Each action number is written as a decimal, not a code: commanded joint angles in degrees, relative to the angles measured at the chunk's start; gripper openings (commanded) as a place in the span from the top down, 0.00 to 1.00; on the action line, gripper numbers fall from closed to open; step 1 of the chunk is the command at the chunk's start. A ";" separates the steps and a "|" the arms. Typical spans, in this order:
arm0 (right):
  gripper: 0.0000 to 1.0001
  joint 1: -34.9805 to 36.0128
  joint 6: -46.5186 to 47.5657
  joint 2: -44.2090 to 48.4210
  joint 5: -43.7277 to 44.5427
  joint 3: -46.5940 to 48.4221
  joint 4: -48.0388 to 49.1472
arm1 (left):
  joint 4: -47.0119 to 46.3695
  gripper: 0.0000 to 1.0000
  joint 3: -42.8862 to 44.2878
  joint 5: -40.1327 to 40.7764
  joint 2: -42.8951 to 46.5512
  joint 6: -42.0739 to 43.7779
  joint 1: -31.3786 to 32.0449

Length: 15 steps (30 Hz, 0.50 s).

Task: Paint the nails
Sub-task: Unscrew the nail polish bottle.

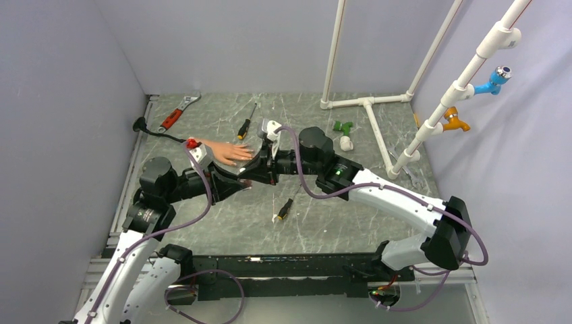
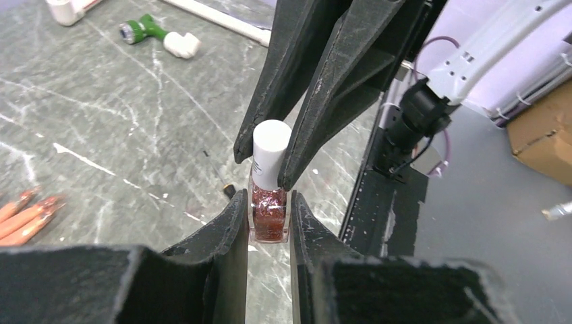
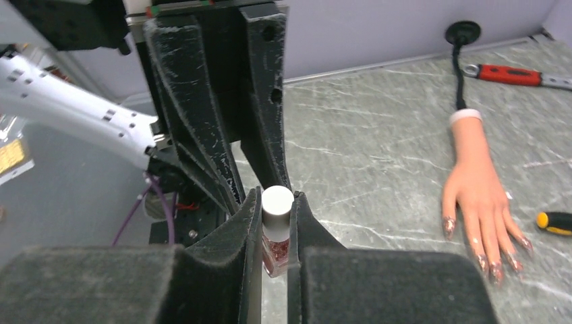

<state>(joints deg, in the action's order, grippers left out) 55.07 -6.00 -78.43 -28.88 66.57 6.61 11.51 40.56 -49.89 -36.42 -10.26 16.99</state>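
A small polish bottle [image 2: 270, 214] with red glitter polish and a white cap [image 2: 271, 150] hangs above the table between both grippers. My left gripper [image 2: 268, 202] is shut on its glass body. My right gripper [image 3: 276, 199] is shut on the white cap [image 3: 277, 201], with the glass [image 3: 276, 253] below it. In the top view the two grippers meet, the left [image 1: 243, 177] and the right [image 1: 260, 169], just in front of the flesh-coloured mannequin hand [image 1: 226, 152]. The hand [image 3: 475, 189] lies flat with its white cuff to my left. Its nails [image 3: 496, 271] show red glitter.
A red-handled wrench [image 1: 177, 113] lies at the back left and a black cable [image 1: 152, 129] beside it. One screwdriver [image 1: 246, 125] lies behind the hand and another [image 1: 284, 209] in front. A green-and-white fitting [image 1: 344, 128] and a white pipe frame [image 1: 369, 111] stand at the right.
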 commanded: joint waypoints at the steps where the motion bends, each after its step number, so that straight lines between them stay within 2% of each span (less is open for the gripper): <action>1: 1.00 1.23 3.98 0.45 -15.59 0.03 -1.97 | -9.62 1.00 1.50 -9.83 0.01 0.27 0.14; 5: 1.00 1.24 5.40 1.43 -18.37 -0.71 -2.04 | -10.77 1.00 1.28 -12.61 -0.31 -0.09 0.14; 11: 1.00 1.16 5.47 1.62 -18.29 -0.68 -3.36 | -10.07 1.00 1.53 -12.14 -0.40 0.32 0.07; 13: 0.90 1.21 5.47 1.37 -18.03 -0.63 -3.62 | -9.95 1.00 1.45 -11.81 -0.36 0.46 0.14; 15: 0.72 1.14 4.87 1.00 -18.24 -0.74 -3.08 | -9.84 1.00 1.52 -11.73 -0.30 0.58 0.14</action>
<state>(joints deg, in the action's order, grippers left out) 54.28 -0.97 -76.44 -42.15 66.54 5.43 9.06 40.51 -61.71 -36.53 -10.17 16.84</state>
